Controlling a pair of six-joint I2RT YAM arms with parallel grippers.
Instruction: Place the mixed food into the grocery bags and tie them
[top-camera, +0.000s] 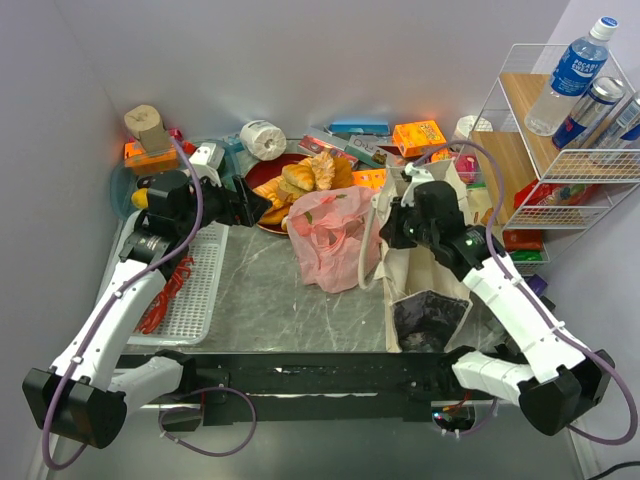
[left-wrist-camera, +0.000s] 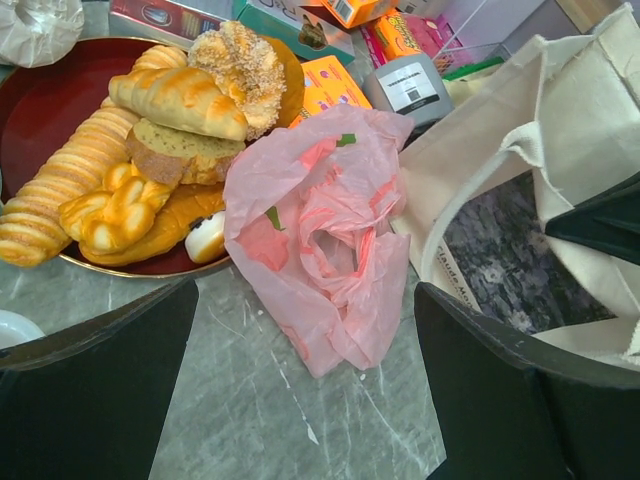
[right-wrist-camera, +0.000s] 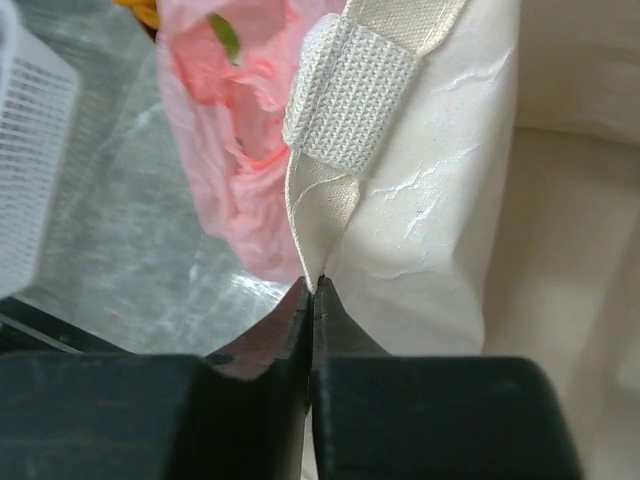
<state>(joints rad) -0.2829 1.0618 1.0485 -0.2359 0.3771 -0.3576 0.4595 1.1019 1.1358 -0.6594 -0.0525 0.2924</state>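
The rim of the canvas tote (right-wrist-camera: 430, 200) is pinched between the clenched fingers of the right pincer (right-wrist-camera: 312, 292), just below a webbing handle tab. The tote lies at the right of the bench (top-camera: 260, 300), its mouth slack and partly open. No food can be made out inside it.

The left pincer (left-wrist-camera: 305, 300) is held released, jaws wide, to the left of the pink plastic bag (left-wrist-camera: 320, 230). That bag is slumped at mid-bench, against the tote on its right and beside the red plate (left-wrist-camera: 50, 100) of breads on its far left. Green and reddish shapes are glimpsed on or through the pink film. What they are, print or produce, cannot be told.

Neither bag is tied. Blue-labelled bottles and cans (top-camera: 578, 70) are seen on the wire shelf (top-camera: 515, 120) at far right, so the task is judged partway, with packing and both knots outstanding.
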